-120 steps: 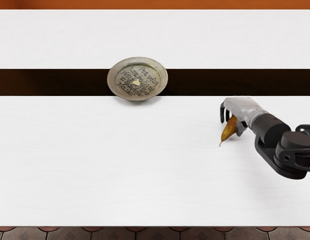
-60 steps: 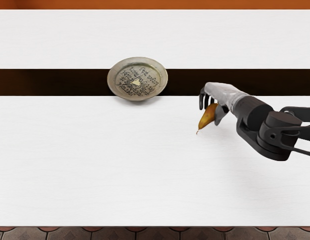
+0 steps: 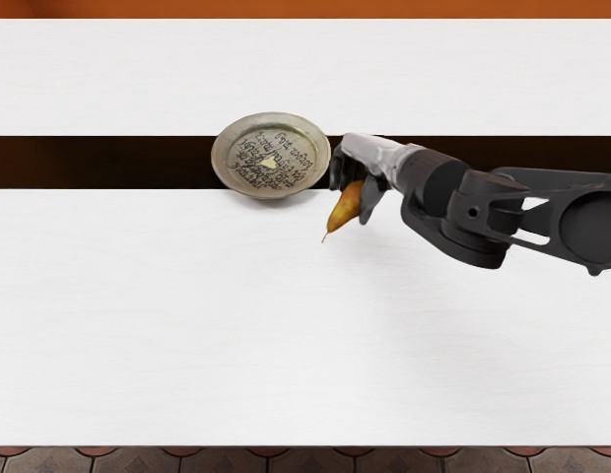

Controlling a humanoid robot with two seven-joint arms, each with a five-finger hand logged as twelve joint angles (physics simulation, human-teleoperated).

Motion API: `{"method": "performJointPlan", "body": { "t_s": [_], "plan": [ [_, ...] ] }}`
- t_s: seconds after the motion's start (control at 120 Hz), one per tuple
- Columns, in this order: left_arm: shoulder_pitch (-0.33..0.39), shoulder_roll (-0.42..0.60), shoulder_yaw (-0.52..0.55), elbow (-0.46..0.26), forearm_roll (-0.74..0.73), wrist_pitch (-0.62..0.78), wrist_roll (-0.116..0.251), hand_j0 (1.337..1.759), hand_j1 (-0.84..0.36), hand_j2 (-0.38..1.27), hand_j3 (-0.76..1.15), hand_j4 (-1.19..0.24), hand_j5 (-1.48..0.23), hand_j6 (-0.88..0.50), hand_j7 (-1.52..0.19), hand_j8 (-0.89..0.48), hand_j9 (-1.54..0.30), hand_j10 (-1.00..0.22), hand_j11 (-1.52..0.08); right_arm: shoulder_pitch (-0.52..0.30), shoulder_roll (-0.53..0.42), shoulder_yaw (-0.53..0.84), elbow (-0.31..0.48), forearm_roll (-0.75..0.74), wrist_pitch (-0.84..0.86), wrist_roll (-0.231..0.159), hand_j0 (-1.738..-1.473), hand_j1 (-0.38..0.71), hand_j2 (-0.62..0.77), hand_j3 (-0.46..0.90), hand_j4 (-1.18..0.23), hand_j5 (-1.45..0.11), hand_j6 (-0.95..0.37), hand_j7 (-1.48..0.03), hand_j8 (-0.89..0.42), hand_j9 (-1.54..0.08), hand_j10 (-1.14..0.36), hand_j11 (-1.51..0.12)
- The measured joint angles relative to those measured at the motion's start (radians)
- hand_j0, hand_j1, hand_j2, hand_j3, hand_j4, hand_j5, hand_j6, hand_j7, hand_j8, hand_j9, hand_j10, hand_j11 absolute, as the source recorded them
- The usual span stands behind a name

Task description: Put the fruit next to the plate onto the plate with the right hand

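- Fruit [image 3: 345, 205], yellow-brown and pear-shaped, is held just right of the round engraved metal plate [image 3: 271, 155], not touching it, over the white bench [image 3: 187, 315].
- Fingers [image 3: 336, 174] of the right hand [image 3: 368, 166] are curled tightly around the fruit.

I have my right arm [image 3: 488, 205] reaching in from the right edge of the table [image 3: 187, 325], stretched leftward toward its far middle. My right hand [image 3: 363, 169] is palm-down, fingers [image 3: 336, 175] curled around the pear [image 3: 345, 205].

White table [image 3: 187, 315], plate [image 3: 271, 155] apparently atop.
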Motion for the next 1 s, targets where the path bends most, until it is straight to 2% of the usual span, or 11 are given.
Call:
{"method": "performJointPlan", "body": {
  "t_s": [0.033, 0.158, 0.308, 0.592, 1.0],
  "plan": [
    [-0.001, 0.000, 0.000, 0.000, 0.000, 0.000, 0.000, 1.658, 0.35, 0.00, 0.00, 0.00, 0.00, 0.00, 0.00, 0.00, 0.00, 0.00, 0.00, 0.004, 0.017, 0.007, -0.018, 0.007, 0.007, 0.000, -1.656, 0.23, 0.42, 0.00, -0.77, -1.04, -0.64, -1.02, -0.52, -1.05, -0.70, -1.07],
    [-0.005, 0.000, 0.001, 0.001, 0.000, 0.000, 0.000, 1.658, 0.35, 0.00, 0.00, 0.00, 0.00, 0.00, 0.00, 0.00, 0.00, 0.00, 0.00, 0.018, 0.050, 0.022, -0.063, 0.022, 0.024, 0.000, -1.655, 0.20, 0.35, 0.00, -0.78, -1.03, -0.65, -1.02, -0.53, -1.05, -0.71, -1.07],
    [-0.007, 0.000, 0.001, 0.000, 0.000, 0.000, 0.000, 1.658, 0.35, 0.00, 0.00, 0.00, 0.00, 0.00, 0.00, 0.00, 0.00, 0.00, 0.00, 0.022, 0.068, 0.047, -0.106, 0.030, 0.045, 0.000, -1.655, 0.24, 0.46, 0.00, -0.78, -1.03, -0.66, -1.02, -0.54, -1.05, -0.72, -1.05],
    [-0.019, 0.000, 0.002, 0.001, 0.000, 0.000, 0.000, 1.658, 0.35, 0.00, 0.00, 0.00, 0.00, 0.00, 0.00, 0.00, 0.00, 0.00, 0.00, 0.030, 0.167, 0.110, -0.269, 0.029, 0.117, -0.001, -1.655, 0.28, 0.53, 0.00, -0.74, -0.97, -0.66, -0.97, -0.54, -0.98, -0.72, -0.98],
    [-0.028, 0.000, 0.003, 0.002, 0.000, 0.000, 0.000, 1.658, 0.35, 0.00, 0.00, 0.00, 0.00, 0.00, 0.00, 0.00, 0.00, 0.00, 0.00, 0.073, 0.341, 0.170, -0.502, 0.029, 0.196, -0.001, -1.656, 0.30, 0.54, 0.00, -0.72, -0.92, -0.65, -0.93, -0.54, -0.93, -0.72, -0.93]
  ]
}}
